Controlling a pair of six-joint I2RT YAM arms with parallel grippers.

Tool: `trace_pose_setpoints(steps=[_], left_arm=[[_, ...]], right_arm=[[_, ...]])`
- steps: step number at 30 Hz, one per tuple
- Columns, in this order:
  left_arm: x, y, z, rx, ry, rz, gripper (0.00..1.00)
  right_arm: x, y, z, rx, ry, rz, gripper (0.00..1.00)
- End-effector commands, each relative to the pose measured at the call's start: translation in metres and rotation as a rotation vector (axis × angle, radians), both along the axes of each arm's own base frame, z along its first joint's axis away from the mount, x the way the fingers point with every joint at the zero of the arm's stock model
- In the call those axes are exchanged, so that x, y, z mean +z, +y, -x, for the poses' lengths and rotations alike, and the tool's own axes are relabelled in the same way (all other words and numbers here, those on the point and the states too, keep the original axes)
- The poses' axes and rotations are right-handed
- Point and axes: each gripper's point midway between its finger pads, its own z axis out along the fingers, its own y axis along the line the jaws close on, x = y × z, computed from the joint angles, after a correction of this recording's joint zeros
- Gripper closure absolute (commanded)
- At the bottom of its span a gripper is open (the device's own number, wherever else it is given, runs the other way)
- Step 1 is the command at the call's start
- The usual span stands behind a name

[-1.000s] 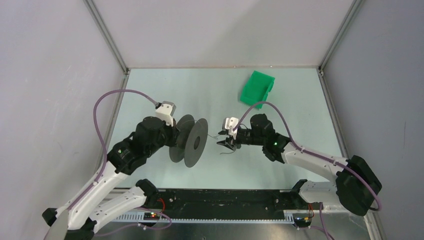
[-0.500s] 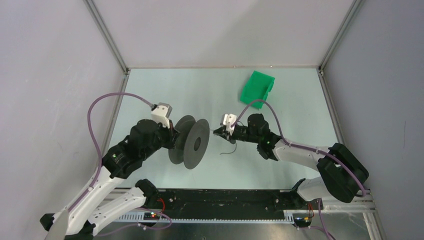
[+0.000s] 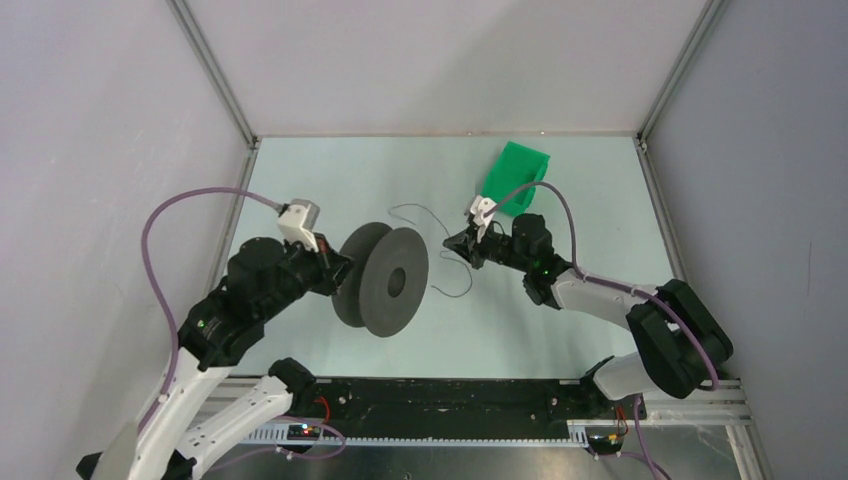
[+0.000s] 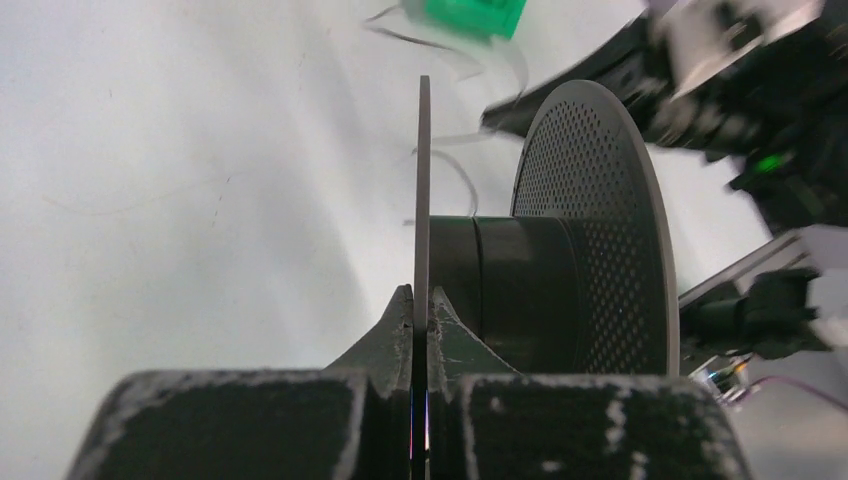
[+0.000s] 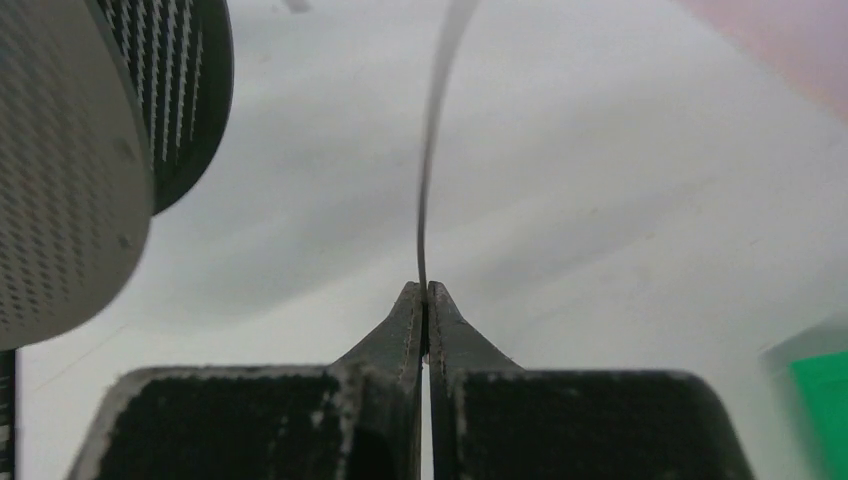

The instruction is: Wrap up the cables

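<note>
Right wrist view: the right gripper [image 5: 424,300] is pinched closed on the cable [image 5: 430,180], a thread-thin dark wire rising toward 12 o'clock. From above, its loose curls hang and trail over the table [image 3: 330,180] at the black reel's [image 3: 390,280] 2 to 3 o'clock. The left gripper [image 4: 421,305] clamps one reel flange edge-on. A green bin [image 3: 515,172] sits at the right gripper's 1 o'clock.

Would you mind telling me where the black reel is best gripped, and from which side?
Pinch the reel by its thin outer flange, edge-on from the left: the disc stands upright and slips between the jaws, as the left gripper shows, leaving the hub free.
</note>
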Motion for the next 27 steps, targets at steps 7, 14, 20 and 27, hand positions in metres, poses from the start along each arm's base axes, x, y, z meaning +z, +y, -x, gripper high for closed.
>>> trace_pose_setpoints(steps=[7, 14, 20, 27], left_arm=[[0.096, 0.002, 0.001, 0.066, -0.183, 0.299, 1.00], [0.109, 0.013, 0.004, 0.118, -0.221, 0.354, 1.00], [0.113, 0.017, 0.006, 0.126, -0.244, 0.361, 1.00], [0.068, 0.015, -0.011, 0.130, -0.183, 0.182, 1.00]], right_arm=[[-0.003, 0.041, 0.065, 0.099, 0.045, -0.025, 1.00], [-0.012, 0.038, 0.093, 0.204, 0.012, -0.041, 0.85], [-0.014, 0.037, 0.089, 0.184, -0.009, -0.027, 0.84], [0.006, 0.025, 0.076, 0.072, -0.043, -0.047, 1.00]])
